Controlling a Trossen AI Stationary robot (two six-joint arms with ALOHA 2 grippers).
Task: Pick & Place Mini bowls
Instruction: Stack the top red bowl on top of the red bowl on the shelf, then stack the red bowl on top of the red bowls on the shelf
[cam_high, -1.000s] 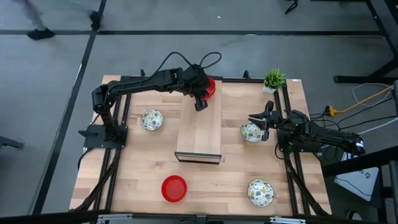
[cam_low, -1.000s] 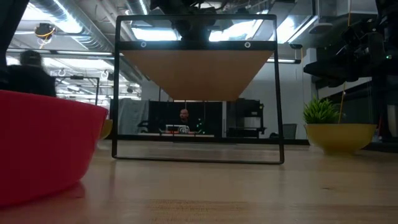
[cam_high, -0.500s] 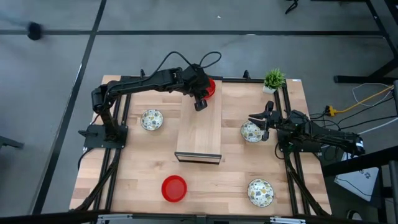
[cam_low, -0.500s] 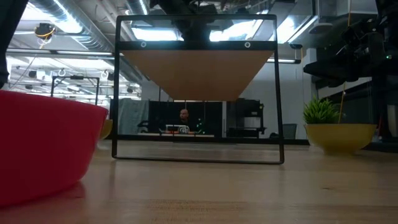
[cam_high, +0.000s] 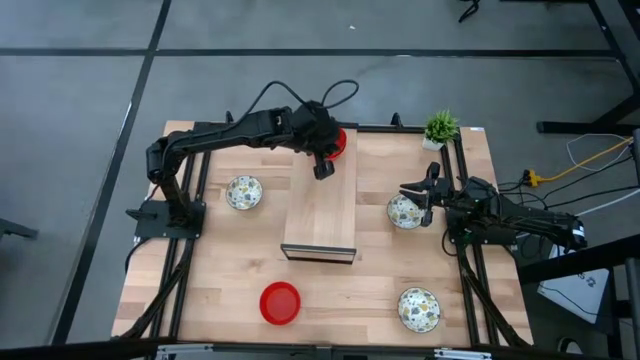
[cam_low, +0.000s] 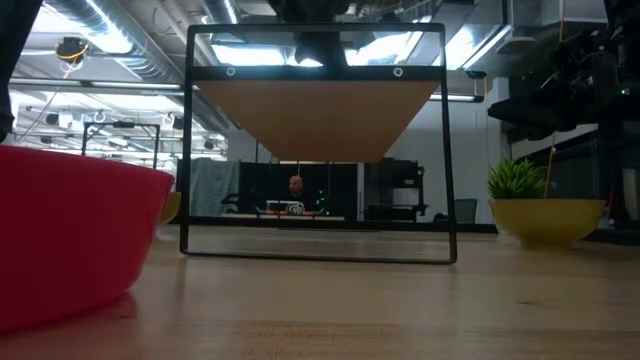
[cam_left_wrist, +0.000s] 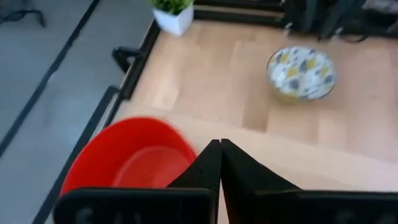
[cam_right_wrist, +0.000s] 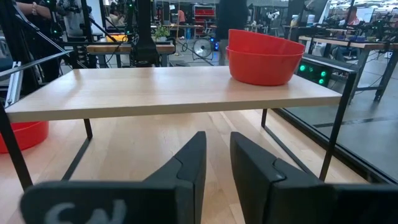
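Two red bowls sit stacked on the far end of a raised wooden platform, also seen from above as red bowls. My left gripper hovers shut over the platform right beside them, with the red bowl next to its fingers. One red bowl rests near the table's near edge. Patterned bowls lie at the left, right and near right. My right gripper hovers slightly open well above the right bowl, pointing at the platform.
The platform stands on thin black legs in the table's middle, with open space under it. A small potted plant stands at the far right corner. Black rails run along the table's sides.
My left gripper has risen a little above the platform's far end, staying shut. The bowls have kept their places.
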